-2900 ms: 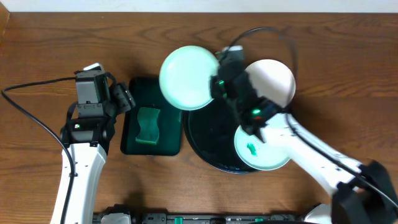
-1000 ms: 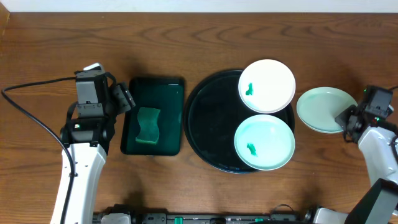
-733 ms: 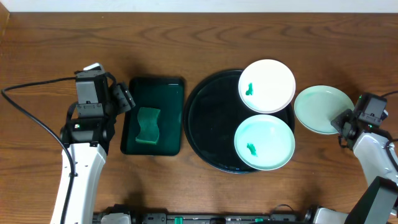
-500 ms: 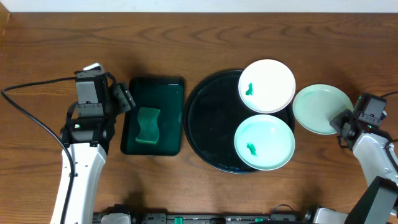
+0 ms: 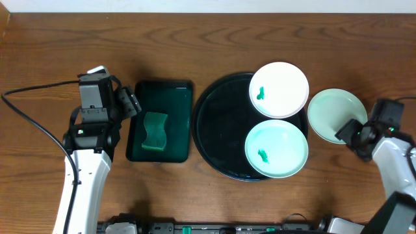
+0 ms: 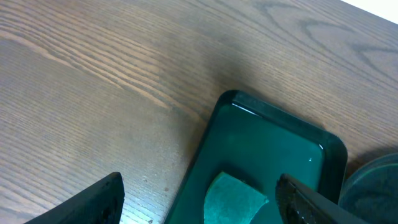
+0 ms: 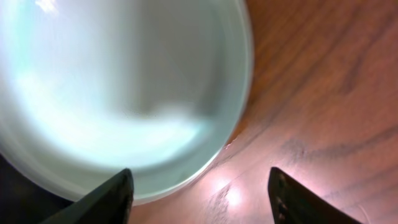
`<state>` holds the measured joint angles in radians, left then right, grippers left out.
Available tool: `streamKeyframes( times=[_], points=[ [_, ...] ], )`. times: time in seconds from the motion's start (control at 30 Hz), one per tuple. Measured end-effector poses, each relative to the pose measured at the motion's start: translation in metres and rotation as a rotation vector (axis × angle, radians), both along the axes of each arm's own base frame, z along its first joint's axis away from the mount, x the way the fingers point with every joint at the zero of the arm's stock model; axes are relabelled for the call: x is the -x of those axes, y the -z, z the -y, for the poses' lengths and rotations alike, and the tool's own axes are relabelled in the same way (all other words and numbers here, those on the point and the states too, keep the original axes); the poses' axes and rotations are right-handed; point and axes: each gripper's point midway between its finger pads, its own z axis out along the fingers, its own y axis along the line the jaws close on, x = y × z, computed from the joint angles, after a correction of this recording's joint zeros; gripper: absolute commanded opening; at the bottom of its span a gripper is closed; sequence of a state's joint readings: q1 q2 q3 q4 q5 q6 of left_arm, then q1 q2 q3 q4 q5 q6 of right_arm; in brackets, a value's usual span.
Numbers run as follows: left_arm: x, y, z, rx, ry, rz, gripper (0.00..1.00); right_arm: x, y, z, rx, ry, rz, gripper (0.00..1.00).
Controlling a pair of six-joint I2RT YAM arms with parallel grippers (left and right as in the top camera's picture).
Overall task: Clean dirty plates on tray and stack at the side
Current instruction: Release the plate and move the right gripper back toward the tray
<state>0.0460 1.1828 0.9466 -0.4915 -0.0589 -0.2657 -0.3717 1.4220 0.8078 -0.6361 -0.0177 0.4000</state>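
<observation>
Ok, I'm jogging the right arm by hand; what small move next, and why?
Probably draw the right gripper back and up off the mint plate: its jaws stand open at the rim, and the plate lies on the table beside the tray.

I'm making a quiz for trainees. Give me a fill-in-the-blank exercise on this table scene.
The black tray holds ___ plates.
The sponge lies to the ___ of the black tray.
Only ___ plate lies on the bare table.
The right gripper has its jaws ___.
Missing words: two, left, one, open.
</observation>
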Motion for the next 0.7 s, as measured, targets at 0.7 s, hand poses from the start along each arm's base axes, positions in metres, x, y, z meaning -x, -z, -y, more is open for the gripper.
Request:
streamKeyframes(
  times=[0.7],
  points=[
    [0.000,0.000,0.000,-0.001,0.000,0.001,0.78,0.020,-0.042,-0.140,-0.063,-0.643,-0.195,0.52]
  ],
)
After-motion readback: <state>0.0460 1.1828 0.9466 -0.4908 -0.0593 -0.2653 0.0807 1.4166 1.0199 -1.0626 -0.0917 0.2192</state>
